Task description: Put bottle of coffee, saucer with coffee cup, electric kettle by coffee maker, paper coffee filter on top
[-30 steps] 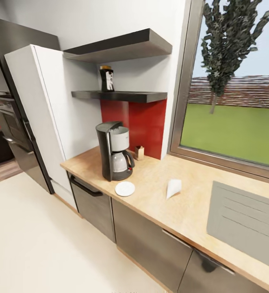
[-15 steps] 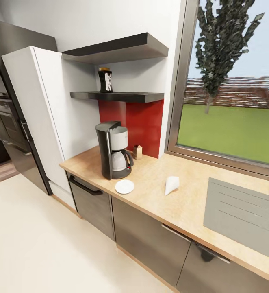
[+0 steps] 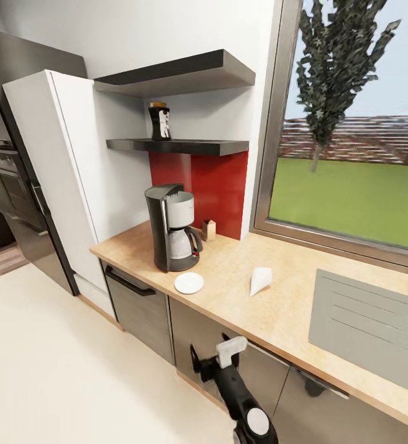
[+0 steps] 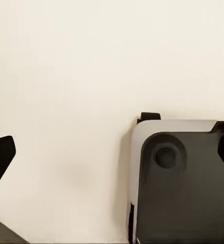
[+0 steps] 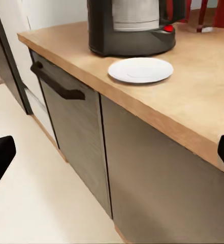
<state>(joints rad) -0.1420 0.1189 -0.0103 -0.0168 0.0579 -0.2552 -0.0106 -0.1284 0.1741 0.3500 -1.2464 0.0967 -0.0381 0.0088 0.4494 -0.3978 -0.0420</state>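
The tall dark grey drip coffee maker (image 3: 172,229) with its white filter basket and glass carafe stands on the long light beige wood-look bench (image 3: 278,308), and it serves as the landmark here. Just in front of the coffee maker lies the small flat round white saucer (image 3: 188,283), with no cup on it; further along the bench from the coffee maker, toward the window, the thin white paper cone filter (image 3: 260,280) lies on its side. Well above the coffee maker, the small dark brown coffee jar with a golden-orange lid (image 3: 160,122) stands on the lower thin dark grey wall shelf (image 3: 179,146). Compared with half a second ago, the right arm has risen into the head view, its gripper (image 3: 213,357) now in front of the cabinet fronts below the bench; I judge this to be the start of a reach toward the things near the coffee maker. Its fingers (image 5: 0,157) sit at opposite edges of the right wrist view, spread wide and empty. The left fingers (image 4: 0,160) look spread too, over pale floor beside part of the robot's base. The glass kettle and the tiny cup cannot be made out.
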